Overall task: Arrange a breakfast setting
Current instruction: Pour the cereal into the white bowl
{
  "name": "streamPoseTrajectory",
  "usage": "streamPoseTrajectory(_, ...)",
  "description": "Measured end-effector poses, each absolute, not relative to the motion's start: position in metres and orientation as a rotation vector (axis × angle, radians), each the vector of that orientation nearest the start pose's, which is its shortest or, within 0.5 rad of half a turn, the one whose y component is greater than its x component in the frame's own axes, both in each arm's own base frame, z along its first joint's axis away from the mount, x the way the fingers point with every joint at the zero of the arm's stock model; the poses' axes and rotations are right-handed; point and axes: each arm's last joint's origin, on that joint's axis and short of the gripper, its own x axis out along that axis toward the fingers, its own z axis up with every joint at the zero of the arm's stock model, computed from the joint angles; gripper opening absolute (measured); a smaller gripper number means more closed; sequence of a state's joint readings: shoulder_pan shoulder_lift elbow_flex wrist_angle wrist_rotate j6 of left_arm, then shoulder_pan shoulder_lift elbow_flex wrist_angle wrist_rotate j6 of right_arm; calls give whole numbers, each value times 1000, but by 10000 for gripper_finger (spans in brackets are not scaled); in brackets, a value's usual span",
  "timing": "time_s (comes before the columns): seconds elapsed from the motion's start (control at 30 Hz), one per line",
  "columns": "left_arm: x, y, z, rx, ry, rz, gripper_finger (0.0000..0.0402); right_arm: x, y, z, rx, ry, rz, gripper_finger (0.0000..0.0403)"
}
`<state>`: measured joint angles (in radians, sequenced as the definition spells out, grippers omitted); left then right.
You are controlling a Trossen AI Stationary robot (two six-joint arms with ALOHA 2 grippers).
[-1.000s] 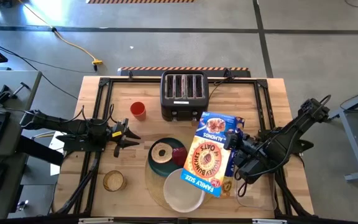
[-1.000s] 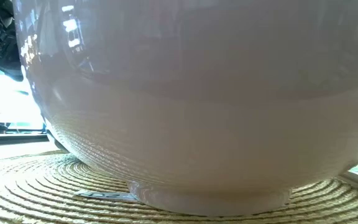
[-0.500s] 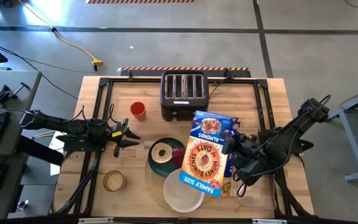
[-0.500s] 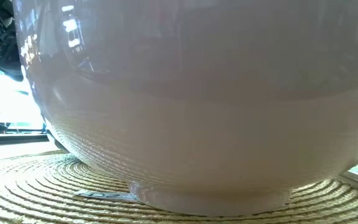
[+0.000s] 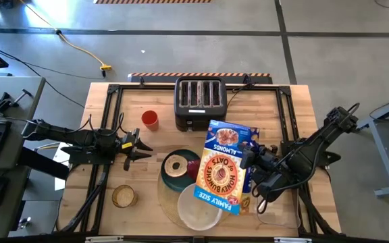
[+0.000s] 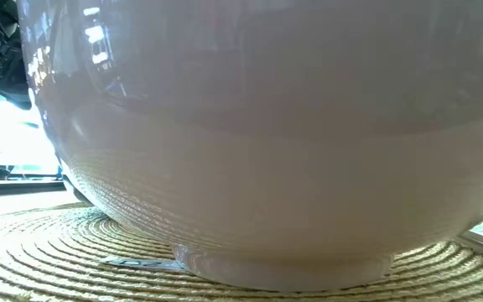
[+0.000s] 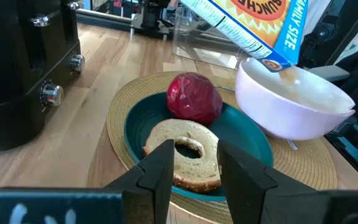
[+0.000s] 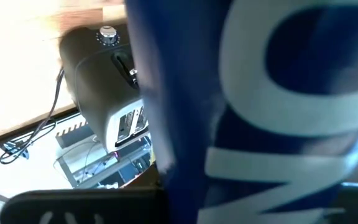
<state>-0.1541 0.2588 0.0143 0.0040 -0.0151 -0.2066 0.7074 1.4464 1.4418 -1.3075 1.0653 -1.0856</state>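
Right gripper (image 5: 248, 160), centre-right, clamps the tilted cereal box (image 5: 223, 165) over the white bowl (image 5: 199, 210) — left gripper (image 5: 142, 146), centre-left, hangs spread

The white bowl (image 6: 267, 143) fills the low view and hides everything on the table behind it; its rim is cut off at the top edge. The cereal box (image 5: 223, 166) covers part of the placemat (image 5: 169, 202) in the high view and blocks most of the right wrist view. The right gripper's contact with the box cannot be seen clearly. No spoon can be made out.
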Motion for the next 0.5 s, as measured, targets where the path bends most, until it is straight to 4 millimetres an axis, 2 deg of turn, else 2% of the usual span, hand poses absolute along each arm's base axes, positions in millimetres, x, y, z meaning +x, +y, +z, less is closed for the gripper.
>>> streamPoseTrajectory(0.5,110,-17,147,-185,253,-113,113,209,145,346,-2075,1014,168,59)
